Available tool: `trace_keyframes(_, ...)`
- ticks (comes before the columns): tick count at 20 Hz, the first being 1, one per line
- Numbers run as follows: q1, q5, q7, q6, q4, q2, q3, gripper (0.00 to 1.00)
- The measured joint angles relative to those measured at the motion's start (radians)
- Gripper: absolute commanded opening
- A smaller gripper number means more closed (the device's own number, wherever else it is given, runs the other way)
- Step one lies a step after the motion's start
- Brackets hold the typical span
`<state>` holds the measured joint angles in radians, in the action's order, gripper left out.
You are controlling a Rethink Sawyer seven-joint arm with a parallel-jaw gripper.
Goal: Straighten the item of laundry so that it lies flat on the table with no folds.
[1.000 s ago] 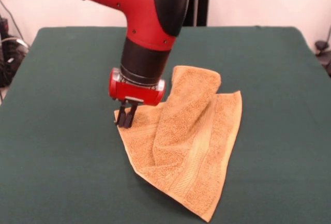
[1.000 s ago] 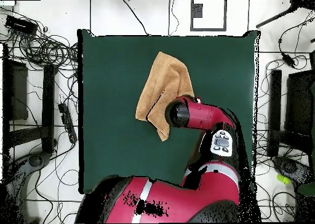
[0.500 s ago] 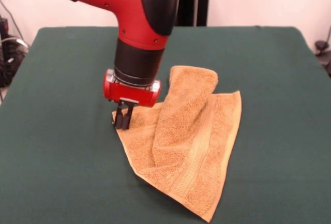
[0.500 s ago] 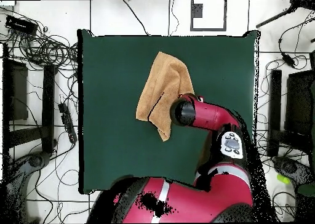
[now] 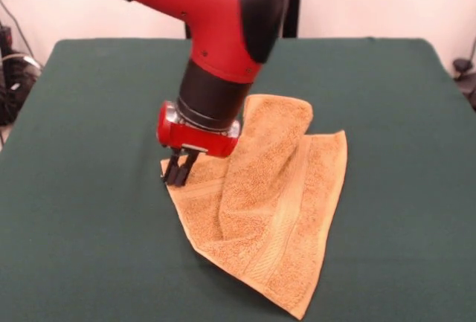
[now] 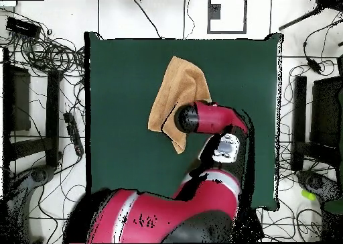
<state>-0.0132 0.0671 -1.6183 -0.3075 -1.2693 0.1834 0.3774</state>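
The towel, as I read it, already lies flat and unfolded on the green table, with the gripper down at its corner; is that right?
Not quite: the towel is still folded, one part doubled over the rest, as the front view shows. The gripper is indeed down at its corner on the green table.

Looped terry towel (image 5: 268, 203) (flat woven band), matt felt-like table (image 5: 89, 210), glossy plastic arm (image 5: 216, 10)

The front camera sits low across the table (image 5: 89, 248), close, looking toward 6 o'clock. The overhead camera hangs high, looking straight down, taking in floor and cables (image 6: 47, 50). Both share the table and towel (image 5: 275, 210).
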Motion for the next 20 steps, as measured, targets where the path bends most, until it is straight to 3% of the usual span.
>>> trace_keyframes(7,0.166,0.069,0.000,-0.002,0.128,-0.177,0.260,0.00)
trace_keyframes(15,0.176,0.121,0.000,-0.001,0.210,-0.283,0.419,0.00)
trace_keyframes(20,0.166,0.132,0.000,-0.015,0.224,-0.278,0.434,0.00)
